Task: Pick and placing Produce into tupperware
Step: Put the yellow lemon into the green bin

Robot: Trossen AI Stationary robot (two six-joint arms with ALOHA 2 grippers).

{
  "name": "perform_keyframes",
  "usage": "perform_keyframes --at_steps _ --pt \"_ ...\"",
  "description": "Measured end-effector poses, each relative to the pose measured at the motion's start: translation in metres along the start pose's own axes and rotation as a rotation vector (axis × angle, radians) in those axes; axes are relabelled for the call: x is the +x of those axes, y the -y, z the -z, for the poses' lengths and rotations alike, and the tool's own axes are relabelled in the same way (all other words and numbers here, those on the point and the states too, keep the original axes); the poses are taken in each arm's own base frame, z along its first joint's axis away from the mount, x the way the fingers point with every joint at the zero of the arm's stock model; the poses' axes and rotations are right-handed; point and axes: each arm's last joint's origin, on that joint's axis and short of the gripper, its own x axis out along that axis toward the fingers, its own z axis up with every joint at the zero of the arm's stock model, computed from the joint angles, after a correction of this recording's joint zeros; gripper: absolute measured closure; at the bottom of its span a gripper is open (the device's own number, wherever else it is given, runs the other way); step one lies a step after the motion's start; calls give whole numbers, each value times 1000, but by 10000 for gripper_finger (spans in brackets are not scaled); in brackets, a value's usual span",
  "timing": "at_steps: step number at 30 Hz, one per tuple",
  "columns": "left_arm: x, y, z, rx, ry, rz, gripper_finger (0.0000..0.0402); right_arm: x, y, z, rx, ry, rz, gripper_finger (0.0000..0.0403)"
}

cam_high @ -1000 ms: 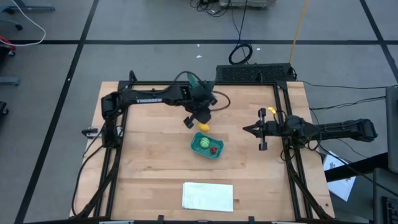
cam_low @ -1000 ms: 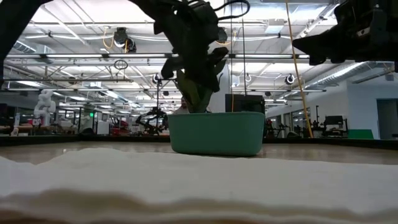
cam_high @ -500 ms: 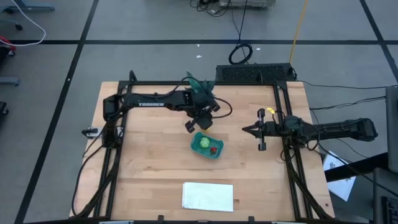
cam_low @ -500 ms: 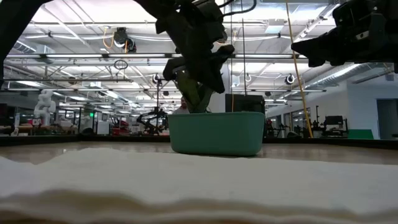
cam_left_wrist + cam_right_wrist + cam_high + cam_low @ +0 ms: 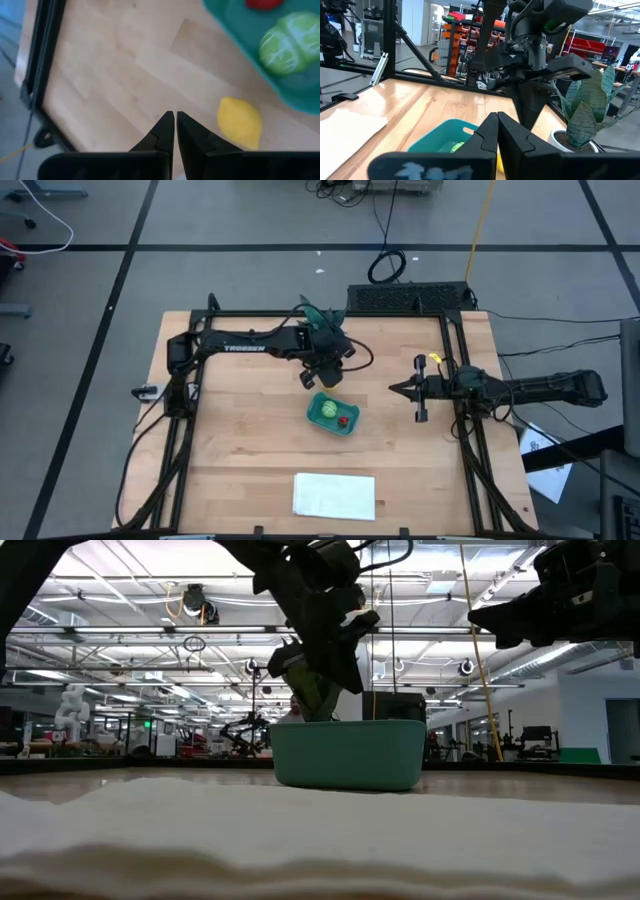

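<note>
The teal tupperware [image 5: 333, 413] stands mid-table and holds the light-green piece [image 5: 327, 409] and the small red piece [image 5: 343, 420]. The yellow lemon piece [image 5: 240, 122] lies on the wood just outside the tupperware's wall [image 5: 235, 25]; in the high view my left arm hides it. My left gripper [image 5: 175, 117] hangs shut above the table beside the lemon, slanting down, with nothing between its fingers. My right gripper [image 5: 393, 388] waits shut and level at the table's right, pointing toward the tupperware.
A spiky potted plant [image 5: 318, 313] stands at the far side, right behind my left arm. A white flat sheet [image 5: 334, 495] lies near the front edge. Black frame rails [image 5: 185, 430] run along the table's left and right sides.
My left gripper has rolled about its own pointing line and shifted slightly over the lemon, which showed beside it in the high view before and is now covered. It has stayed shut. The lemon and tupperware have not moved.
</note>
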Motion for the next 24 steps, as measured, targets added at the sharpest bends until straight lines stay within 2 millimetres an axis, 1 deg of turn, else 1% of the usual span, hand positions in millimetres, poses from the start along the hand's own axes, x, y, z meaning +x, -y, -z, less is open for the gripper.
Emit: perform_keyframes --at_steps 2,4,9,12,18,22,24 --pt "0 0 1 -9 -36 -12 376 0 0 0 0 0 0 403" --pt "0 -1 1 -68 -51 -21 376 0 0 0 0 0 0 403" --pt "0 -3 1 -204 -51 -50 376 0 0 0 -1 0 0 403" --pt "0 -3 1 -248 -51 -48 376 0 0 0 -2 0 0 403" --pt "4 2 0 -248 -11 11 376 0 0 0 -3 0 0 403" --pt "13 7 1 -241 -23 56 376 0 0 0 -3 -2 0 403" --pt "23 11 3 -239 -37 91 376 0 0 1 -3 -6 -1 403"
